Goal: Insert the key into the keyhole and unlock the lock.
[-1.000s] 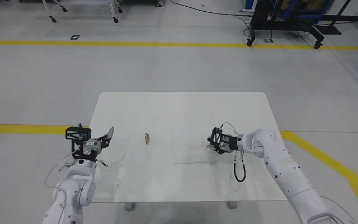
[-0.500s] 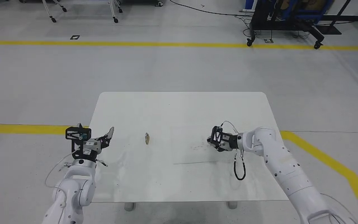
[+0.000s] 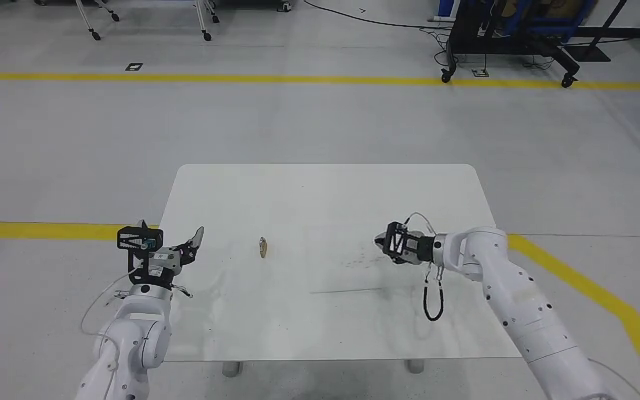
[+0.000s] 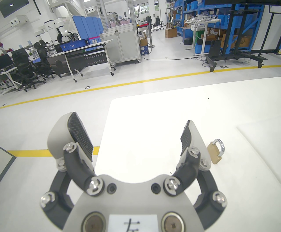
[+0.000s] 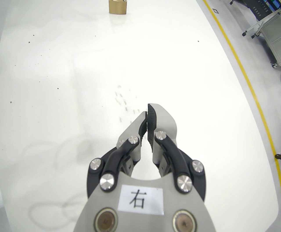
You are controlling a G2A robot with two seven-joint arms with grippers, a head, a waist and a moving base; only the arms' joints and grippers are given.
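Right hand drawn back, scuffed table, yellow-lined floor

Brass-gold lock (silver shackle), white table, black ribbed fingers.

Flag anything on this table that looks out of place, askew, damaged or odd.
Nothing looks damaged or spilled. One oddity is a cluster of small grey scuff marks on the white tabletop, just ahead of the shut right gripper. The small brass padlock lies apart, farther along the table.
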